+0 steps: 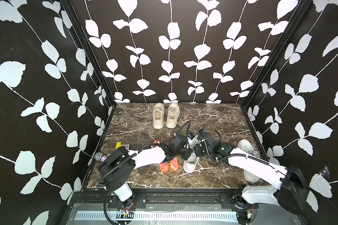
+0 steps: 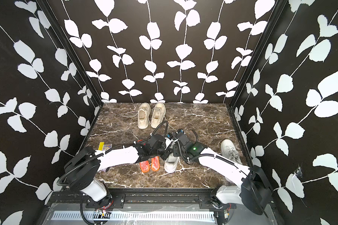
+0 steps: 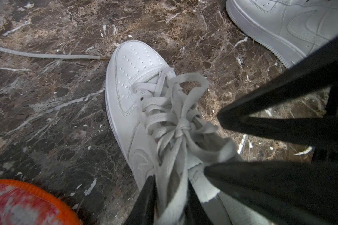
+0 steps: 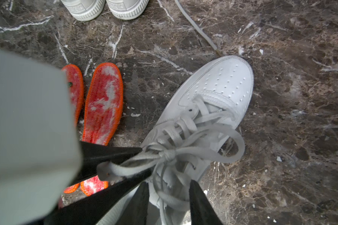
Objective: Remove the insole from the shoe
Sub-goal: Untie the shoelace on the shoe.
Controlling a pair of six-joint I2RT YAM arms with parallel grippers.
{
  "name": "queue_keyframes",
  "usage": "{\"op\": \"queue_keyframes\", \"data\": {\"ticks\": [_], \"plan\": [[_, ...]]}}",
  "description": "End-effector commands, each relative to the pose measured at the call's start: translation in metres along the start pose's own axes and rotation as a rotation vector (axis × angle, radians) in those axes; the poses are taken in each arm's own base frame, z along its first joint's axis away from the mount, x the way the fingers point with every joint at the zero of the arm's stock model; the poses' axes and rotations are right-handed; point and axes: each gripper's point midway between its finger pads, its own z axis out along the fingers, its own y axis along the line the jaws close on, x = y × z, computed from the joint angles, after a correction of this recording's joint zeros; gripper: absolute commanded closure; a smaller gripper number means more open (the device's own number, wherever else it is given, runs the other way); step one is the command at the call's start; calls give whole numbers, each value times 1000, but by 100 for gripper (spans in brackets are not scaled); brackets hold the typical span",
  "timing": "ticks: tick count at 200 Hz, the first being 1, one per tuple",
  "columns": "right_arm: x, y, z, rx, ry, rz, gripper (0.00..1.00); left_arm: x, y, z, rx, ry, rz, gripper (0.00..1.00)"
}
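A white laced shoe (image 1: 190, 165) (image 2: 171, 165) stands mid-table with both grippers over its opening. Its toe (image 3: 129, 78) (image 4: 222, 83) points away from the arms and the laces are knotted. The insole is hidden inside the shoe. My left gripper (image 3: 170, 181) is open by a narrow gap, with lace strands and the tongue's edge running between its fingers. My right gripper (image 4: 168, 182) is open a little wider and straddles the laces and tongue just behind the knot. In both top views the two gripper heads (image 1: 190, 153) meet tip to tip above the shoe.
Two flat orange-edged red-and-white sole pads (image 1: 169, 165) (image 4: 103, 103) lie just left of the shoe. A second white sneaker (image 1: 246, 146) (image 3: 281, 23) lies at the right, a beige pair (image 1: 165, 115) at the back. A glittery microphone (image 1: 101, 156) and a yellow card (image 1: 118, 145) lie at the left edge.
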Motion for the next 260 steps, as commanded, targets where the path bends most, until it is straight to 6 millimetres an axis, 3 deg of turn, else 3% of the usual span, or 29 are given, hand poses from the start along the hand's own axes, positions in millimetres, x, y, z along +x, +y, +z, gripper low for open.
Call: {"op": "queue_keyframes", "data": {"ticks": [1, 21, 61, 112, 134, 170, 208, 260], "plan": [[-13, -1, -1, 25, -30, -9, 65, -4, -6, -8, 25, -24, 2, 75], [-13, 1, -1, 16, -25, -20, 69, -4, -6, -8, 25, -24, -1, 76], [-12, -2, -8, 20, -28, -22, 86, -1, -4, -6, 13, -18, -11, 76], [-15, -6, -16, 35, -49, -20, 100, -1, 3, -7, -23, -20, -21, 67], [-17, -6, -21, 28, -61, -14, 100, 1, 6, -6, -39, -16, -26, 62], [-21, -10, -31, 39, -86, -7, 100, 3, 13, -6, -78, -9, -37, 66], [-22, -35, -45, 148, -125, -1, 100, 3, 18, -7, -107, -15, -41, 77], [-26, -62, -65, 252, -182, 39, 100, 5, 20, -8, -116, -15, -41, 82]]}}
